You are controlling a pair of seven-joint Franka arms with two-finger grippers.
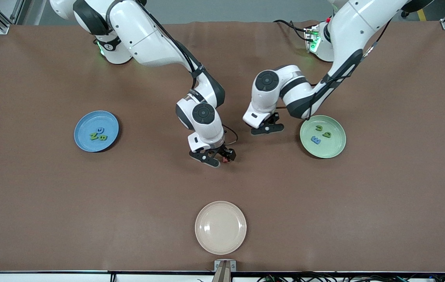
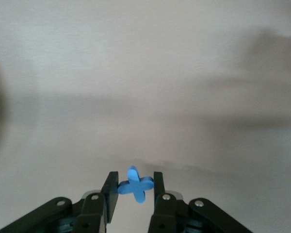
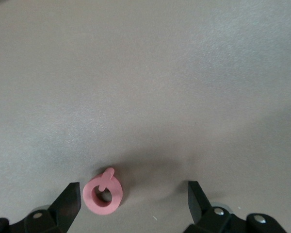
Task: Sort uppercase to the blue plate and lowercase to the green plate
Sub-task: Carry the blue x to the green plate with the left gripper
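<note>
Closing on the pink Q (image 3: 103, 195) is the step in hand for the right claw (image 3: 133, 194), and it looks worth tidying first. The claw is down near the table (image 1: 50, 196) around mid-table, jaws spread wide and holding nothing. The Q lies flat between them, close to one finger (image 3: 70, 199) and well off from the other. As I judge it, shifting the claw sideways until the letter sits midway would stop the nearer finger from shoving the light foam before the other arrives. The pads should meet the ring of the Q, not its small tail.

The left claw (image 1: 267, 128) pinches the blue x (image 2: 134, 184) by two of its arms, jaws nearly together, and hangs over bare table just beside the green plate (image 1: 324, 150). That plate, toward the left arm's end, already holds three letters. The x needs carrying over the plate's open part and letting go low, so it does not bounce out.

The blue plate (image 1: 81, 121), toward the right arm's end, holds three letters; the Q belongs there. A cream plate (image 1: 220, 227), nearest the front camera, plays no part.
</note>
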